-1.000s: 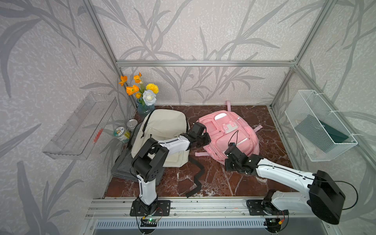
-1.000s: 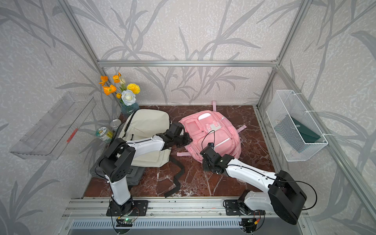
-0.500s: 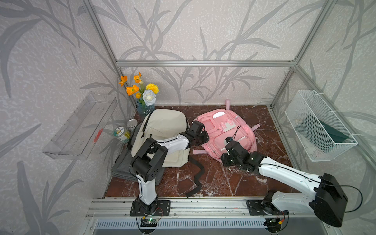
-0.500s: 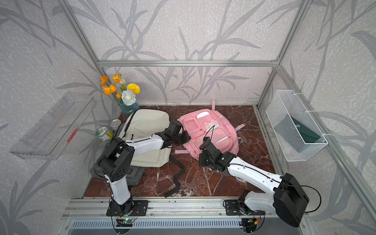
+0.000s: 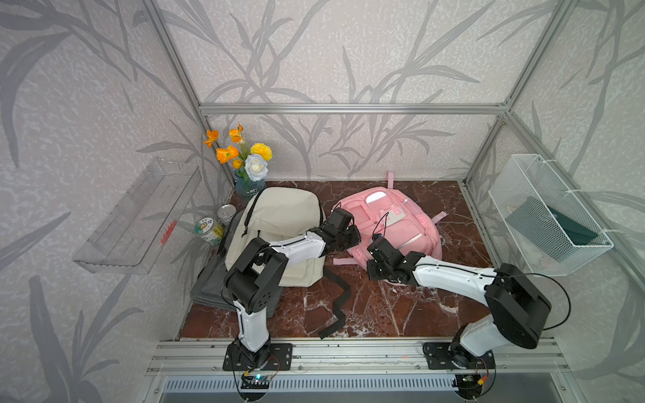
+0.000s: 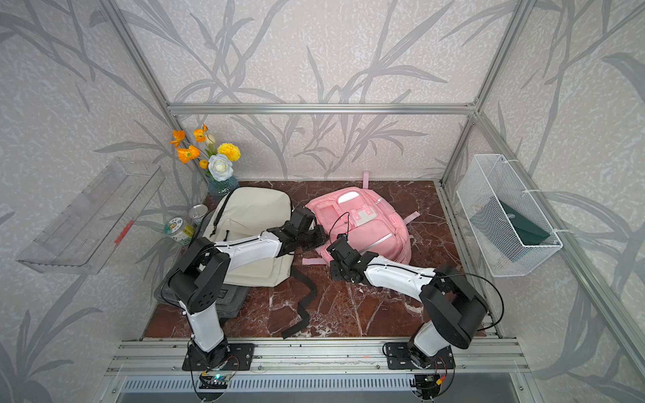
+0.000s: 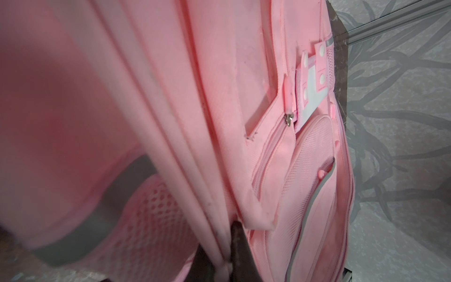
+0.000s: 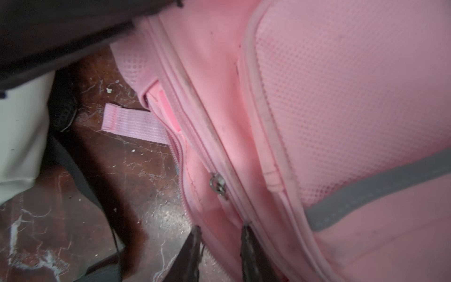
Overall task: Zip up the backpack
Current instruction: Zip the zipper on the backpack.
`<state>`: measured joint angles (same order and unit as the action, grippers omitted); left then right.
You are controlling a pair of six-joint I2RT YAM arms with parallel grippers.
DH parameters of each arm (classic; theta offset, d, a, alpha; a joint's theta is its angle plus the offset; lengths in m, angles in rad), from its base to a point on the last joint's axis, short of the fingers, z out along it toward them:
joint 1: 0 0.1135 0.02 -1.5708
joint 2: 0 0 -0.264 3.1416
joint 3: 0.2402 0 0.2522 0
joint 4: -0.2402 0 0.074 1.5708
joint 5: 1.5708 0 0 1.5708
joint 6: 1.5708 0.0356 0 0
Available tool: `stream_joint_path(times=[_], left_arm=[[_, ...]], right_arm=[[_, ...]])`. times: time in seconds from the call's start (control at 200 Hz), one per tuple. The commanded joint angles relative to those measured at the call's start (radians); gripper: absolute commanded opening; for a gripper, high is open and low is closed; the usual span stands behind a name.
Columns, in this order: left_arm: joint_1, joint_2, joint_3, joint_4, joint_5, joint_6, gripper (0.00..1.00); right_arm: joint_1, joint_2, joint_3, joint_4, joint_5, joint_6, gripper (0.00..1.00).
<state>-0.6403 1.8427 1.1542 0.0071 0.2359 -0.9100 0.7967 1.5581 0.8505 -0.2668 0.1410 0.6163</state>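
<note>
- Right end effector (image 8: 221, 227): jaws were together a second ago and now stand apart, straddling the zip edge and clamping nothing.
- Zip slider (image 8: 218, 185): lies free just ahead of those jaws. An open run of teeth shows beside it, so closure looks incomplete.
- Left end effector (image 7: 219, 244): remains clamped on a fold of the seam, as anchor.
- Pink backpack (image 5: 401, 226): tilted up half a second ago, it has settled flat again at 1 o'clock on the table (image 5: 384, 314). The right end effector is at its 7 o'clock edge, the left at 9 o'clock.
- Judgement: the pull was released, so the slider probably needs a fresh grasp.
</note>
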Motion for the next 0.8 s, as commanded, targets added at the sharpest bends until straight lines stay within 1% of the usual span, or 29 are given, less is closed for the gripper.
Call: stream_joint_path(times=[0.0, 0.175, 0.275, 0.36, 0.375, 0.415, 0.495, 0.63, 0.645, 0.795], left_arm=[[-0.019, -0.062, -0.012, 0.017, -0.004, 0.005, 0.0], [-0.039, -0.074, -0.025, 0.021, -0.015, -0.003, 0.0], [-0.052, -0.081, -0.034, 0.027, -0.017, -0.015, 0.0], [-0.057, -0.085, -0.043, 0.027, -0.017, -0.024, 0.0], [-0.058, -0.086, -0.046, 0.027, -0.016, -0.026, 0.0], [-0.058, -0.088, -0.053, 0.029, -0.01, -0.034, 0.0], [-0.055, -0.094, -0.074, 0.036, 0.024, -0.062, 0.0], [-0.055, -0.102, -0.086, 0.025, 0.03, -0.066, 0.0], [-0.055, -0.101, -0.084, 0.021, 0.028, -0.063, 0.0], [-0.038, -0.077, -0.048, -0.012, 0.02, -0.026, 0.0]], right_arm=[[-0.005, 0.04, 0.012, -0.039, 0.088, 0.003, 0.3], [-0.007, 0.123, 0.035, -0.002, 0.066, -0.01, 0.31], [-0.009, 0.185, 0.054, -0.006, 0.102, 0.009, 0.35], [-0.025, 0.193, 0.036, 0.043, 0.126, 0.015, 0.35], [-0.027, 0.191, 0.029, 0.056, 0.126, 0.041, 0.35], [-0.037, 0.181, 0.011, 0.091, 0.127, 0.052, 0.35], [-0.043, 0.16, -0.022, 0.177, 0.129, 0.056, 0.29], [-0.042, 0.154, -0.017, 0.199, 0.113, 0.036, 0.1], [-0.042, 0.128, -0.019, 0.2, 0.116, 0.037, 0.09], [-0.041, 0.032, -0.061, 0.166, 0.134, 0.047, 0.02]])
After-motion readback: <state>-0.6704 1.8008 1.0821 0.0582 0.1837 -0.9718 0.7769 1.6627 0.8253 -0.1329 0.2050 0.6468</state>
